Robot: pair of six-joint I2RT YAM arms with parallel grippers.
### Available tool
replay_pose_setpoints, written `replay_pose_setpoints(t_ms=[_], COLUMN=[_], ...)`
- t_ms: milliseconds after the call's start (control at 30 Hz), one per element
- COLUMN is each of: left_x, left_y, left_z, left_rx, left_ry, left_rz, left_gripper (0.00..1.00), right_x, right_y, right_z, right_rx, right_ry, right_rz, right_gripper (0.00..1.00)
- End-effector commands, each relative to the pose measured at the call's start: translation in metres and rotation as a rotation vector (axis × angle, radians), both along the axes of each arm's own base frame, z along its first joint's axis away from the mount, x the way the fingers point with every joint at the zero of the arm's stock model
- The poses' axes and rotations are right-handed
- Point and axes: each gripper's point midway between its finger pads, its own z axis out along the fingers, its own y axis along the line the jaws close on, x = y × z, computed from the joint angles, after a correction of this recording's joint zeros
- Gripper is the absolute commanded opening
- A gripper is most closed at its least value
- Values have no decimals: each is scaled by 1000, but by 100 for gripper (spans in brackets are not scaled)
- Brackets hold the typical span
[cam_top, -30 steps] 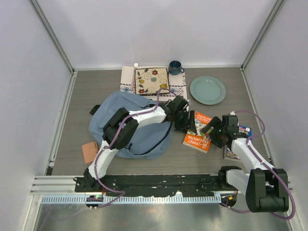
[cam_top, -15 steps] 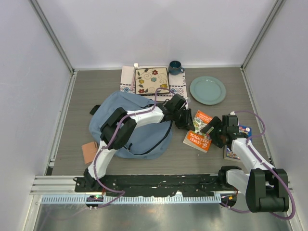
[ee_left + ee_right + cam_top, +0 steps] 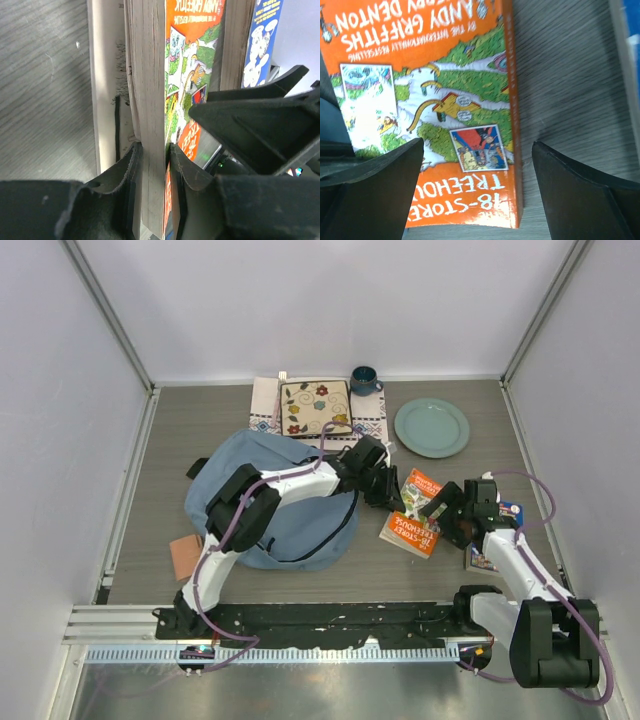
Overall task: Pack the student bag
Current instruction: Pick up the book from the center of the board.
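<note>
We have left hand pinching orange book, right hand wide; student bag soft, floppy: grab zipper rim, probably.

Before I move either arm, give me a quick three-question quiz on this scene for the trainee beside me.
1. True or false: the right jaws are shut on the orange book.
2. What do the left jaws pinch? A) blue mug B) orange book C) green plate
3. Short answer: is the orange book inside the student bag yet?

Key:
1. False. They stand open over its cover.
2. B. They grip it by its page edge.
3. No. It is outside the bag, to its right.
</note>
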Motion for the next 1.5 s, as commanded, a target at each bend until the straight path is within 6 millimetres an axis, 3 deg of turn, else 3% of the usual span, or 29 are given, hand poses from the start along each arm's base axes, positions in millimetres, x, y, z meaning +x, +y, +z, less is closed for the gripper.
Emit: replay_pose_setpoints(t_ms=[0,233,633,800,1000,1067,1367,1467], left_x=[7,13,13,13,10,10,15,16], left_y=[1,9,16,22,24,24,34,35], left_z=[77,117,173,190,199,200,192,189], left_rx=[-151,-261,-473,-567,-612,-621,-620,-620], left_ry=[-112,-141,-187,-192,-209,-209,-182,-171], left_rz=[-31,-39,-55,-44,-62,-60,-18,-12], left_gripper=[0,0,0,0,0,0,0,0], right_x=[13,18,31,32,34,37,36,34], right_y=[-18,-16,36,40,52,56,60,65], right_z=[27,47,95,98,124,143,182,194], right_rx=[-49,-6,281,304,373,392,440,480], right_ry=[-77,-149,-383,-401,-503,-581,-719,-750], right_rz=[-52,-45,125,134,191,218,240,262], right_gripper=[95,97,98,98,95,88,47,27])
